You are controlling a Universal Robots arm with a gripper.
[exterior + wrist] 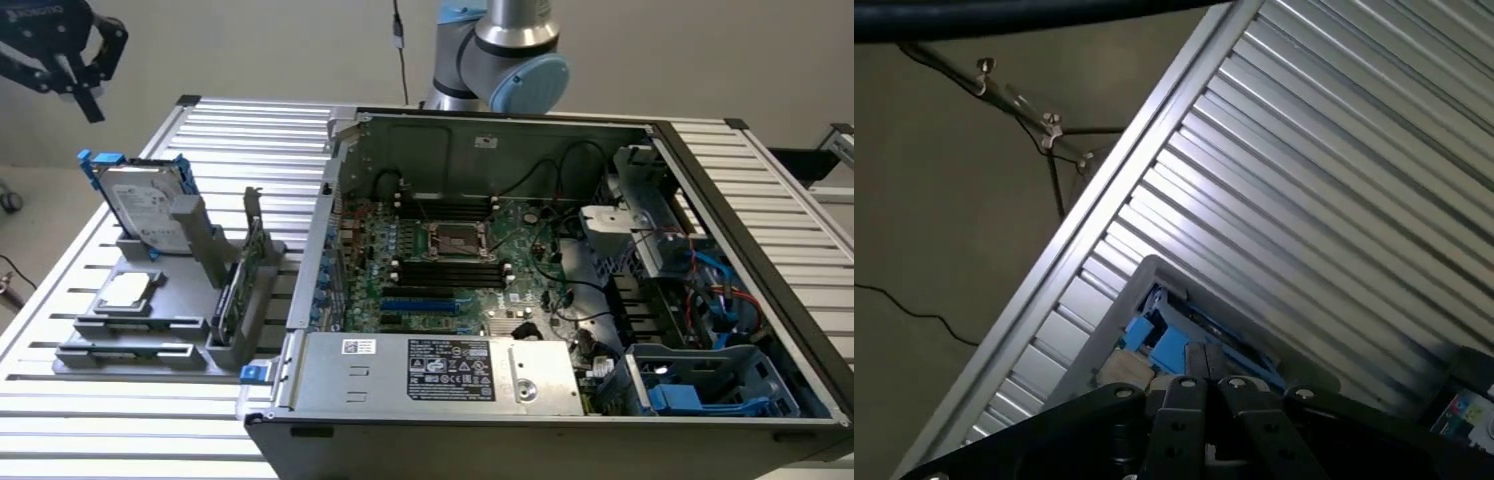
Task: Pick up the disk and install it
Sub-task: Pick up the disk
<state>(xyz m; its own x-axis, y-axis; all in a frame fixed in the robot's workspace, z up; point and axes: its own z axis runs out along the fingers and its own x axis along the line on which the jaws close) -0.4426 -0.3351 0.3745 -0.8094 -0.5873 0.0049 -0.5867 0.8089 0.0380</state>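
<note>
The disk (140, 205) is a silver-grey drive with a white label and blue rails. It leans upright in the grey holder (147, 325) on the exterior view's left. My gripper (83, 100) hangs well above and behind the disk, off the table's far left corner, shut with nothing in it. In the wrist view the shut gripper (1212, 382) points down at the blue rail of the disk (1154, 338) far below.
The open computer case (561, 290) takes up the middle and right of the slatted aluminium table (80, 420), with blue drive bays (707, 385) at its near right corner. The holder also carries a small silver chip (127, 292) and an upright green card (230, 290).
</note>
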